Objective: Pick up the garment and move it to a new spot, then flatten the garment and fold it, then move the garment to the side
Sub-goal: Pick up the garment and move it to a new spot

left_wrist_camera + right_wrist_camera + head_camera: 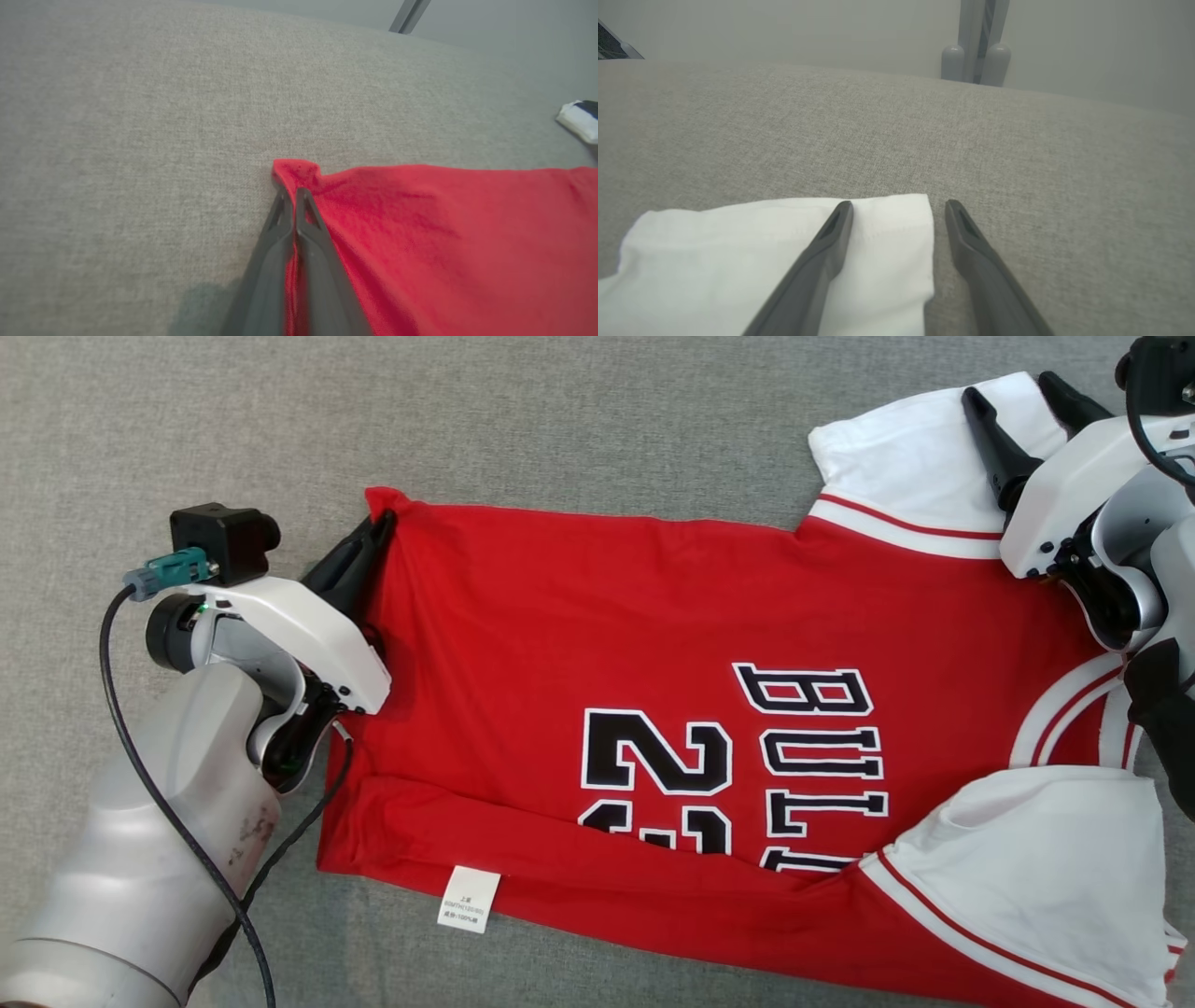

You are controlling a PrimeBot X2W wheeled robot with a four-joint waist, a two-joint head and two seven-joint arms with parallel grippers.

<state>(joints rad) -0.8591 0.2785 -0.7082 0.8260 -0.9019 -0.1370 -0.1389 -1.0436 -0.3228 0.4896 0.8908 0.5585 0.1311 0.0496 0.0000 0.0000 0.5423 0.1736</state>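
The red garment [597,616] (a jersey with white sleeves and black lettering) is spread on the grey fabric surface [560,420], with its near edge folded over. One hem corner is pinched in the left claw [378,527], whose fingers are pressed together on the cloth. The right claw [1010,387] is spread wide over a white sleeve [896,448], with one finger above the sleeve and the other past its edge.

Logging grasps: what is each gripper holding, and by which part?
The left gripper is shut on the red jersey, pinching a hem corner. The right gripper stands open over the white sleeve, holding nothing.
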